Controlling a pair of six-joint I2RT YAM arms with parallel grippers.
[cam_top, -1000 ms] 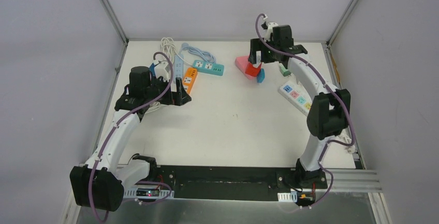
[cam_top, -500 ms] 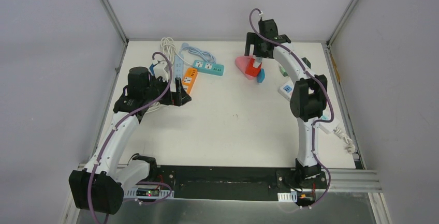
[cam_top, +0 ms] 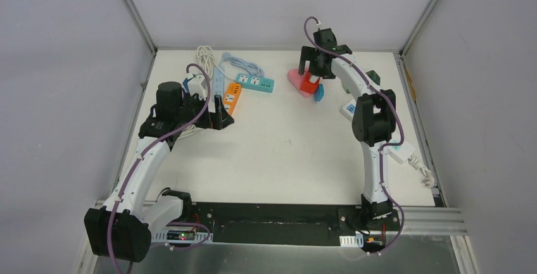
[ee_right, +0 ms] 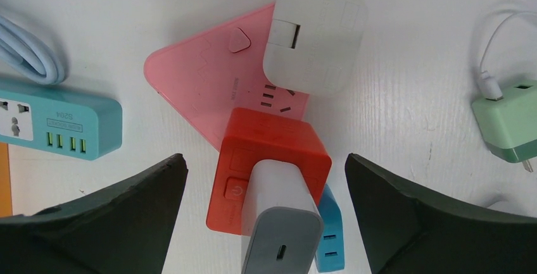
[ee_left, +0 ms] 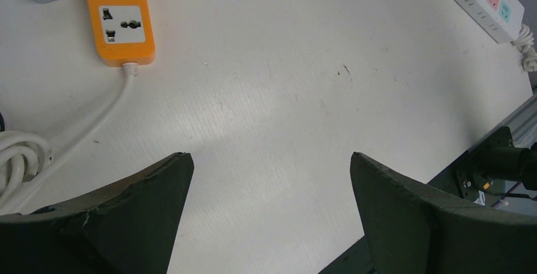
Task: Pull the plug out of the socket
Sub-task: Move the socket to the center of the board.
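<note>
Since the picture a second earlier the left arm had not stirred, while the right arm had drawn its elbow in and lowered its gripper over the cluster of sockets at the upper middle of the overhead frame.

At left of centre in that frame, the left gripper (cam_top: 220, 117) hung well above the table (cam_top: 285, 154), fingers spread wide with nothing between them. The end of the orange power strip (ee_left: 120, 21) lay in the upper left of its wrist view, well clear of the fingers.

Further right, the right gripper (ee_right: 264, 160) pointed down from an arm reaching to the far edge of the table, its forearm slanting left from the elbow. Its fingers were also spread wide and touched nothing. Between them in the wrist view stood the red cube socket (ee_right: 253, 141), partly resting on the pink triangular strip (ee_right: 202, 78). The white plug (ee_right: 278, 204) was still seated in the cube, at the lower centre of that view.

The task seemed barely begun: the plug appeared lined up between the fingers, but closing on it and pulling it free were both still to do.
</note>
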